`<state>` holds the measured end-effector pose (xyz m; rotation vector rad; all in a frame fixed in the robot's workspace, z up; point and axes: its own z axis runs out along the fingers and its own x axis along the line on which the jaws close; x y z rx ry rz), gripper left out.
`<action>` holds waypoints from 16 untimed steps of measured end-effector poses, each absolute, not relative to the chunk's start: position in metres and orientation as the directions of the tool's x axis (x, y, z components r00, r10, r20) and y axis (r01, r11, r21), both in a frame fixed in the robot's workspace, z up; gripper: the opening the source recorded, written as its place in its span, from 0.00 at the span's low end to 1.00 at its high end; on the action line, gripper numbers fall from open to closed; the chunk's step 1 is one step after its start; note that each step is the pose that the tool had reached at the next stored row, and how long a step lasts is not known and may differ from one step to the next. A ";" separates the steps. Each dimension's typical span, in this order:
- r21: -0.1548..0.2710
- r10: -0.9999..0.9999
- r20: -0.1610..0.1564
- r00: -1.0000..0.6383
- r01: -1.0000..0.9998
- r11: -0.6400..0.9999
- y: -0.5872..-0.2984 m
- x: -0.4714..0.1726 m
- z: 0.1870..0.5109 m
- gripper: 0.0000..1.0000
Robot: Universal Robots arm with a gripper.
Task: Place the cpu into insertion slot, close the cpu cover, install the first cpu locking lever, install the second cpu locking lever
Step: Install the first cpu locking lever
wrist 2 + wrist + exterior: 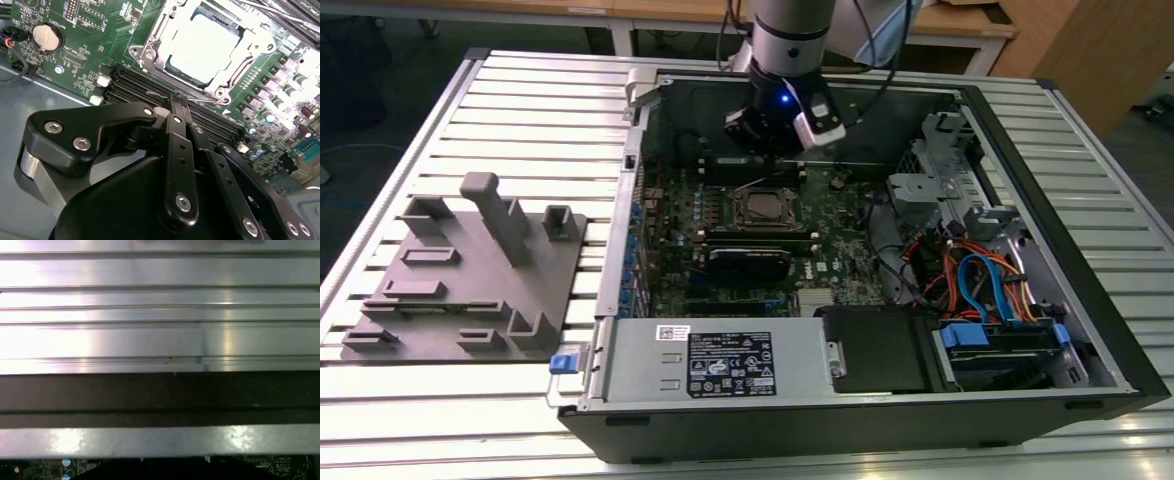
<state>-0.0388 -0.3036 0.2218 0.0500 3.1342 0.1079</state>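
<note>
1. In the exterior view, my end effector (781,150) hangs inside the open computer case (1067,330) on the slatted bench (534,90), just above the far edge of the motherboard (847,270). The insertion slot (762,207) lies near it, toward the camera. A grey fixture block (460,290) sits well apart, on the exterior view's left.

2. In the second wrist view, my end effector (176,102) is closed, its fingers (172,117) pressed together with nothing visibly between them, just above the black memory slots (145,85). The cpu (210,45) already sits in the insertion slot (150,50), and the cpu cover (225,87) appears folded down around it. I judge a locking lever (167,95), the thin wire beside the socket, to be the step in hand. Seating it calls for a closed tip pressing the wire down and under its catch.

3. In the first wrist view, I see the bench (160,305), the case wall (160,440) and a strip of motherboard (45,467).
</note>
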 end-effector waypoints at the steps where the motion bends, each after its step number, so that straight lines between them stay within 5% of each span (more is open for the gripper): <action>1: 0.069 0.032 -0.004 -0.999 0.032 0.997 -0.304 -0.038 0.221 0.10; 16: 0.071 0.032 -0.003 -0.999 0.032 0.997 -0.303 -0.031 0.216 0.10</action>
